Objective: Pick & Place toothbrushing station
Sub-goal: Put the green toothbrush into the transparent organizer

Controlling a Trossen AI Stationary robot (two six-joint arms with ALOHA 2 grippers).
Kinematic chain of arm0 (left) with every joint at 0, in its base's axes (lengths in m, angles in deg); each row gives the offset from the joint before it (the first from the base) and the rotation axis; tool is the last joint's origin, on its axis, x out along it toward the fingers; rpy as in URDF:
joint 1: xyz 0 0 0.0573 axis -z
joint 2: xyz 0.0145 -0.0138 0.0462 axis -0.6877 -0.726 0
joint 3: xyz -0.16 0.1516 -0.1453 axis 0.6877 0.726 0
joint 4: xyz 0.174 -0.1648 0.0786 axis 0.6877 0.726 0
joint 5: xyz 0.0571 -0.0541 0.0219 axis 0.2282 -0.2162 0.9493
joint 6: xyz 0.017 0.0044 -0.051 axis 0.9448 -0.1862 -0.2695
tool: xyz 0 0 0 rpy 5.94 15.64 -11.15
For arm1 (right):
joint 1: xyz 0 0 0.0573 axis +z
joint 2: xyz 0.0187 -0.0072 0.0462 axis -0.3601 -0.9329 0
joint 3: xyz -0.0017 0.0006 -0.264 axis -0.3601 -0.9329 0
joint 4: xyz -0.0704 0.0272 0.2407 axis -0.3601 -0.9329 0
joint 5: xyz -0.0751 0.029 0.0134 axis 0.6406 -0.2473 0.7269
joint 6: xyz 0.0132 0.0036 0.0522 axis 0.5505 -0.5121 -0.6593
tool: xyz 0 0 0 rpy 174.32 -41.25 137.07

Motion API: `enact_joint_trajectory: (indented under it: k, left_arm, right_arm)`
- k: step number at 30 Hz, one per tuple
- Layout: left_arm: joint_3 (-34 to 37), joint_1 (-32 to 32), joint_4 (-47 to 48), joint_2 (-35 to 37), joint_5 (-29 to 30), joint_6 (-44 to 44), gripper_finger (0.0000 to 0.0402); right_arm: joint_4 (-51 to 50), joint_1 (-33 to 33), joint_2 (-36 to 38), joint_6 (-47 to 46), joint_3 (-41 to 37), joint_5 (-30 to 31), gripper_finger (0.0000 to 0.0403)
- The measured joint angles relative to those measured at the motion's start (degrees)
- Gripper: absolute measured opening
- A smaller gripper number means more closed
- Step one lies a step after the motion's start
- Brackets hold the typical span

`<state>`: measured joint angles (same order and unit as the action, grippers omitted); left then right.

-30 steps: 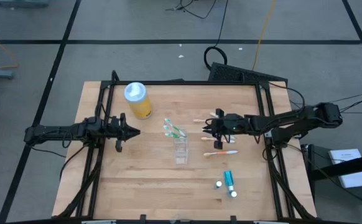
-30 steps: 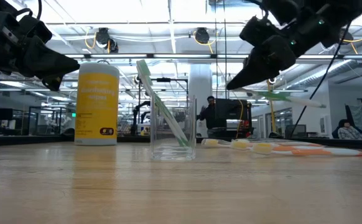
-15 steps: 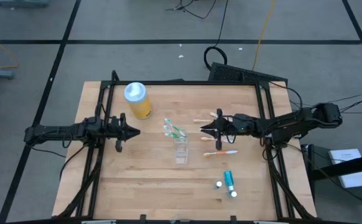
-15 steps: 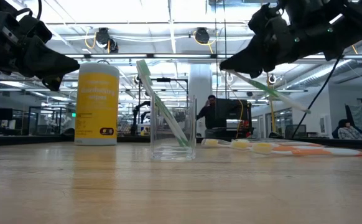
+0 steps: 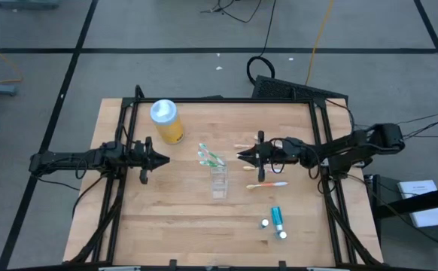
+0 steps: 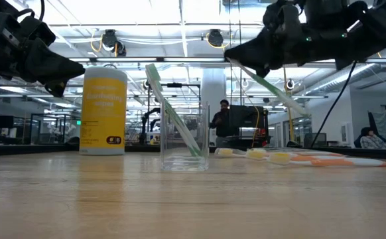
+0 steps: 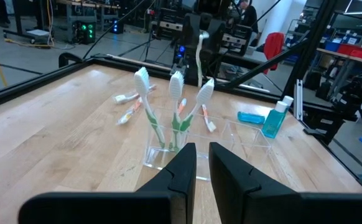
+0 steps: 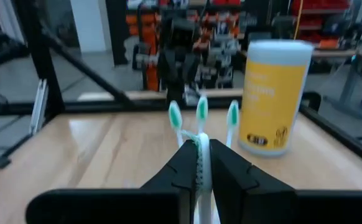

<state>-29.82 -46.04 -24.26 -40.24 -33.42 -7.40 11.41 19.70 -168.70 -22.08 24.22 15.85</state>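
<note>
Wooden table, black-framed. On it: yellow bottle, clear cup with green toothbrushes, loose orange toothbrushes, teal tubes near one corner.

yellow bottle, probably upright, on table

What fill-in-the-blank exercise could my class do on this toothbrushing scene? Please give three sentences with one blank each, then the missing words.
1. The right gripper is shut on a ____, held in the air above the table.
2. The clear cup already holds ____ green toothbrushes.
3. The yellow bottle stands on the same side of the cup as the ____ gripper, which holds nothing.

Missing words: toothbrush; three; left
</note>
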Motion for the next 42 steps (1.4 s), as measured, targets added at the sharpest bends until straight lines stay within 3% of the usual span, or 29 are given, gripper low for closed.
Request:
enact_joint_trajectory:
  k: [11, 24, 33, 42]
  left_arm:
    - [0.00, 0.00, 0.01, 0.00, -0.01, 0.01, 0.0049]
    - [0.00, 0.00, 0.04, 0.00, -0.01, 0.01, 0.0049]
    - [0.01, 0.00, 0.04, 0.00, -0.01, 0.00, 0.0049]
    - [0.00, -0.01, 0.01, 0.00, -0.01, 0.01, 0.0049]
  right_arm:
    - [17.60, -0.07, -8.14, -0.74, 1.29, 0.13, 0.0022]
    - [17.46, -1.84, -14.97, 6.73, 13.20, -0.05, 0.0023]
    - [17.38, -4.22, -21.43, 5.38, 23.65, -7.40, 0.0023]
    - [17.58, -4.24, -29.75, 5.31, 30.95, -8.85, 0.0023]
